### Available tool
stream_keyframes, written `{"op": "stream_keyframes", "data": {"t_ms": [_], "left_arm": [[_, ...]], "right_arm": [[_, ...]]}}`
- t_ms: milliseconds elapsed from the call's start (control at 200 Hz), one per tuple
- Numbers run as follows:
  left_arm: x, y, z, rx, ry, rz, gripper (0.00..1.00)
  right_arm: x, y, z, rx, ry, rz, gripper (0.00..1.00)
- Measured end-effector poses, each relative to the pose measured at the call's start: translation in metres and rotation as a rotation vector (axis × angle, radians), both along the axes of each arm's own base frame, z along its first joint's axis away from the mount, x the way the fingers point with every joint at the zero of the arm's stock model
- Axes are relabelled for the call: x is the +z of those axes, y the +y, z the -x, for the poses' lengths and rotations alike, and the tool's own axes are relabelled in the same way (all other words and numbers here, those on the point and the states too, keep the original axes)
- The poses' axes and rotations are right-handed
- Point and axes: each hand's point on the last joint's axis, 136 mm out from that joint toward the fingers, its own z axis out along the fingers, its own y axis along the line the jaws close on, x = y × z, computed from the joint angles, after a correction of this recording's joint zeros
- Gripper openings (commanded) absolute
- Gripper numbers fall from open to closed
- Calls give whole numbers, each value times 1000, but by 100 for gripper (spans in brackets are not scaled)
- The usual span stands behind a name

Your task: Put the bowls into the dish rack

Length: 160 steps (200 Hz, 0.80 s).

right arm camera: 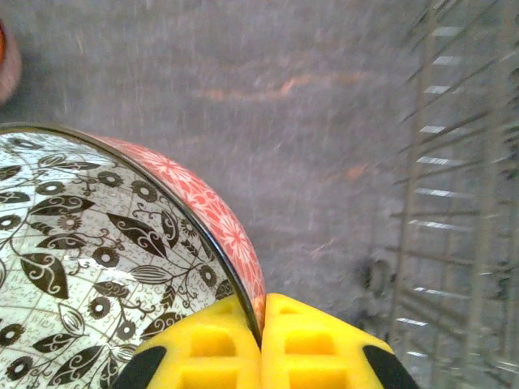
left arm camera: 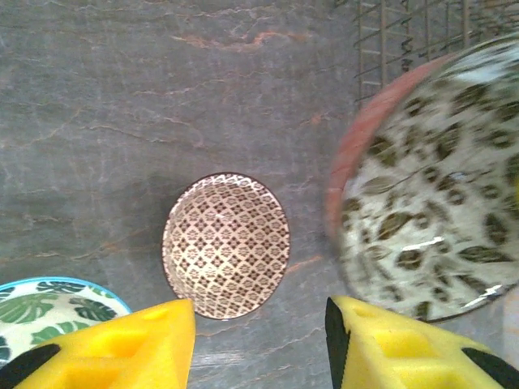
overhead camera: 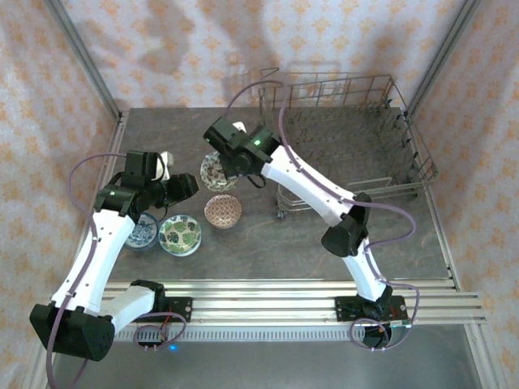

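Bowl (right arm camera: pixel 97 243) cropped, rim in right gripper (right arm camera: pixel 261 320), dish rack (right arm camera: pixel 454 203) blurred

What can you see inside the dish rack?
Inside the dish rack only wire tines show, nothing loaded. The right arm covers its near left corner, so that spot cannot be checked.

Left side: white-shelled, black-jointed left arm (overhead camera: pixel 97 259), up from its base at the near edge, elbow folded, wrist turned toward the middle of the table. At its tip, yellow foam-padded two-finger left gripper (left arm camera: pixel 259 306), aimed downward, jaws standing apart, nothing between them.

Right side: matching white-and-black right arm (overhead camera: pixel 312 186), stretched from its base far and leftward, green light glowing on the wrist. At its tip, yellow foam-padded right gripper (right arm camera: pixel 261 312), jaws pressed together, pinching the rim of a round ceramic leaf-patterned bowl (right arm camera: pixel 97 243) with a pink-red outside.
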Motion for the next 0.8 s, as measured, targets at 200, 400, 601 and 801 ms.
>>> {"op": "stream_keyframes", "data": {"t_ms": [200,400,601,801], "left_arm": [[1,-15,-9,-24,-9,51,48],[-3,-41,-14,-98,-8,66,48],[-18,-56,-25,-130,20,64,48],[-23,-59,-40,-131,15,65,49]], "right_arm": [[76,-57,-35,-108,-175,-78,0],[110,-169,-70,-329,-283,15,0],[99,-292,-79,-553,-275,204,0],[75,-375,-78,-691,-237,374,0]]}}
